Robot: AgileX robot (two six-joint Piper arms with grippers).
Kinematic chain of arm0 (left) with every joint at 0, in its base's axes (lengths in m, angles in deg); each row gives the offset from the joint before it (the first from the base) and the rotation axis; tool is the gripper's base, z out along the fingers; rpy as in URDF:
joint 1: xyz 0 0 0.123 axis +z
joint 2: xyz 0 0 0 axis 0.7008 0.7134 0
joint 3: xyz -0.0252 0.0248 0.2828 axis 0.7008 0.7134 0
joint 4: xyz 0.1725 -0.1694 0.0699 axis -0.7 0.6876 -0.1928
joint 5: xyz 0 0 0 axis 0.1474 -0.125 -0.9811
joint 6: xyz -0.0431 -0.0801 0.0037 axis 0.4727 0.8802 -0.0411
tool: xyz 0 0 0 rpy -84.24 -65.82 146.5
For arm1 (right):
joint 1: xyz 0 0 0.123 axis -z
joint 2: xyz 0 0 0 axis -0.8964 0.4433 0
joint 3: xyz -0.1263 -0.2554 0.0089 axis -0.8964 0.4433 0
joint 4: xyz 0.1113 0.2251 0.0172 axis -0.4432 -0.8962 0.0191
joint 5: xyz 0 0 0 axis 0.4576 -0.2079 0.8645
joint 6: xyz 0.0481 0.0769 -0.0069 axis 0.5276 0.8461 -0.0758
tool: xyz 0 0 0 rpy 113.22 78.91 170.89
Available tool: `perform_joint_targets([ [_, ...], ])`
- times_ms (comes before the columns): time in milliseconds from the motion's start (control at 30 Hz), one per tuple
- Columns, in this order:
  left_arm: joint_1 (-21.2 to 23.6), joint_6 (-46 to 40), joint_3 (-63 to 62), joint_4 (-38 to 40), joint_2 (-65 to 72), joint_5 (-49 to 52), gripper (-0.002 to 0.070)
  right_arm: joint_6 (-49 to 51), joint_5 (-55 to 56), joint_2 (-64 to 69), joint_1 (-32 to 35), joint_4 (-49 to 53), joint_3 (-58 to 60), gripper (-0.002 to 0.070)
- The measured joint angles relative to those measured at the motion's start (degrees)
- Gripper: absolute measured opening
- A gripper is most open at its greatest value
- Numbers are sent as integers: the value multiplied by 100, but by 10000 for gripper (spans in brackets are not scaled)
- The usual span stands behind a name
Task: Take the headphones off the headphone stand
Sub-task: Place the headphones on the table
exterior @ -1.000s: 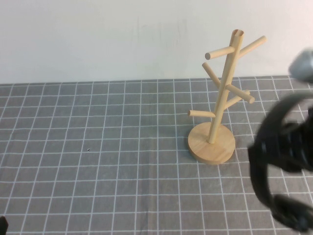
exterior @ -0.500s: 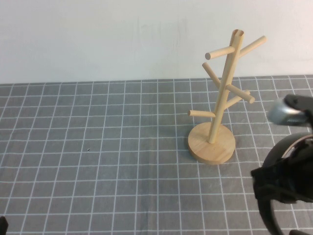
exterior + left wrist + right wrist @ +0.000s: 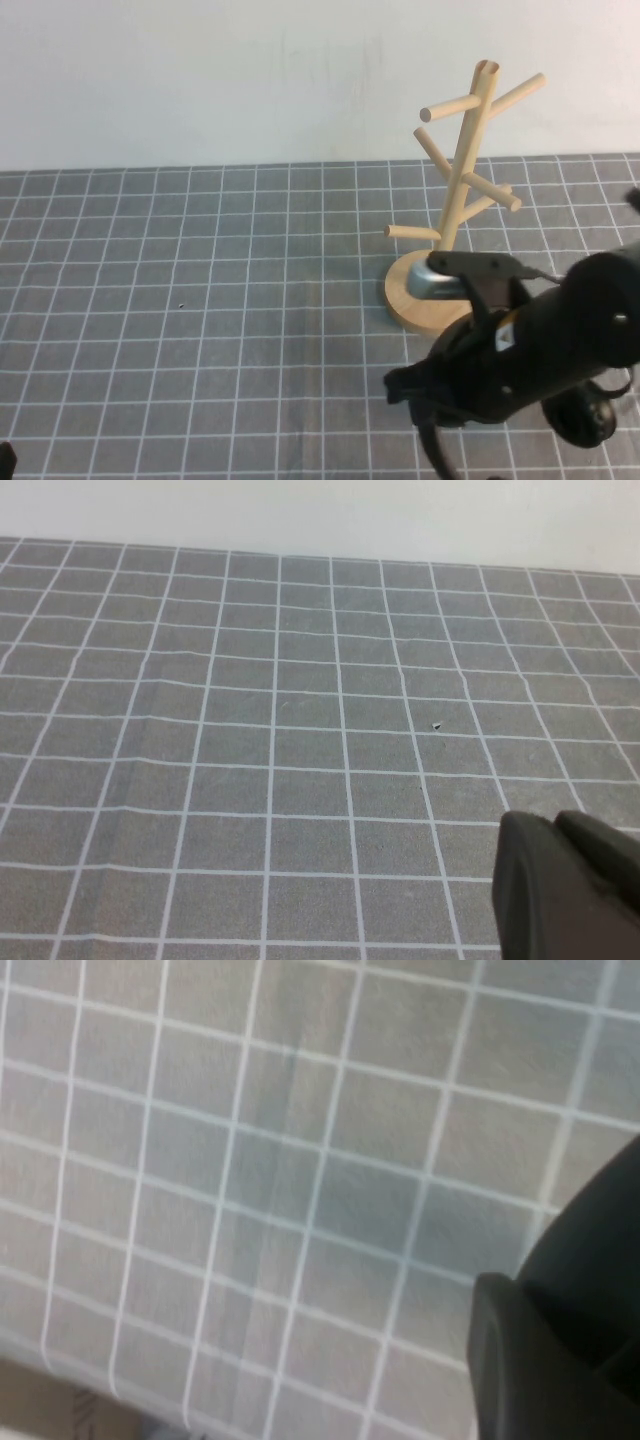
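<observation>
Soft even light, blurred right wrist view

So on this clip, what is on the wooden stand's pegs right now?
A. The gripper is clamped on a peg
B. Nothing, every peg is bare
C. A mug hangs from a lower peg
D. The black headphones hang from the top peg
B: in the high view every peg of the headphone stand is bare, and the headphones show low beside the right arm, in front of the stand.

Some print shows on a box in the right wrist view, too blurred to read.
</observation>
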Motion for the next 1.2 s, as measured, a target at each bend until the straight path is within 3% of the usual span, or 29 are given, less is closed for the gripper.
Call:
perform_joint_targets([
  [533,0,0,0,0,0,0,-4,-1185,264,2228,-22,-1345,-1435,64],
  [1200,0,0,0,0,0,0,-4,-1400,-147,3029,-96,-1563,-2502,67],
])
